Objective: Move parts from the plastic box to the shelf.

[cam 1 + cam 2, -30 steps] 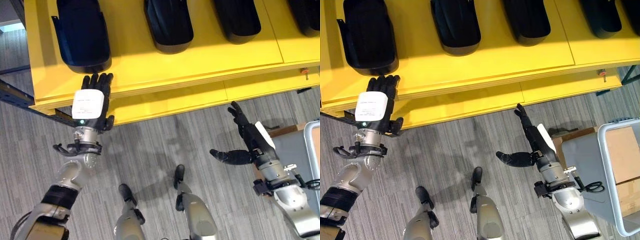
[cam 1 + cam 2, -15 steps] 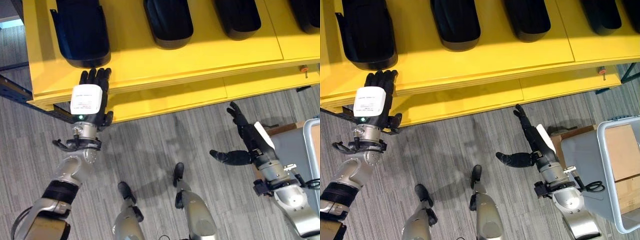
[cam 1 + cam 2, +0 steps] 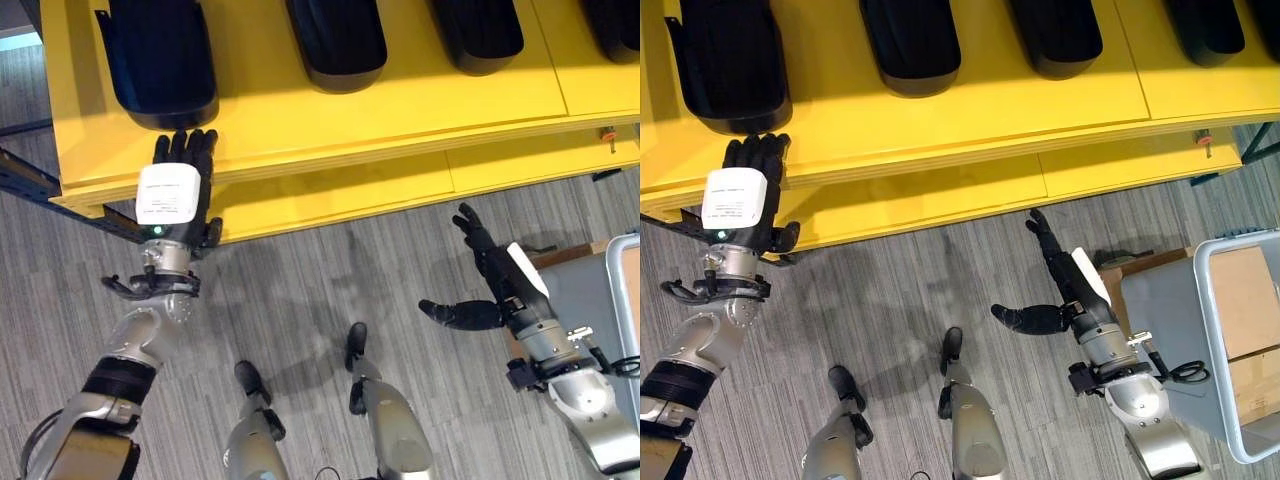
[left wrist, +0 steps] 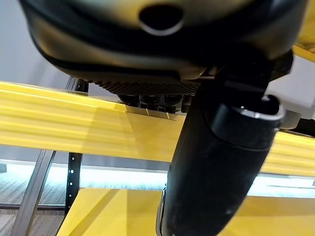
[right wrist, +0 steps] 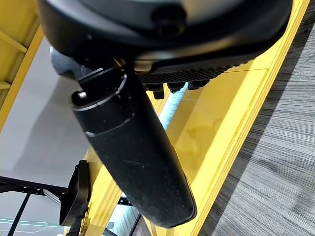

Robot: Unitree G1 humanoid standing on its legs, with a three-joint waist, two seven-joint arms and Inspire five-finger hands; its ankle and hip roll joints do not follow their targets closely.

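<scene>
Yellow shelf boards [image 3: 330,115] fill the upper frame with black moulded parts [image 3: 160,60] on top, seemingly stiff, light shells best gripped by their rims, while the left hand [image 3: 172,195] at upper left and right hand [image 3: 490,275] at lower right, beside the plastic box [image 3: 1230,350], show straight fingers and hold nothing.

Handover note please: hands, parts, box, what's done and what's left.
Left robot hand: open, holding nothing, fingers flat on the front edge of the yellow shelf, just in front of the leftmost black part.
Right robot hand: open, holding nothing, over the floor in front of the shelf, thumb spread wide.
Parts: black parts lie in a row on the top shelf board; the next one along sits near the middle.
Plastic box: on the floor at the robot's right, near the right arm; cardboard shows inside, no parts can be made out.
Left to do: check the box for remaining parts and shelve any.
</scene>
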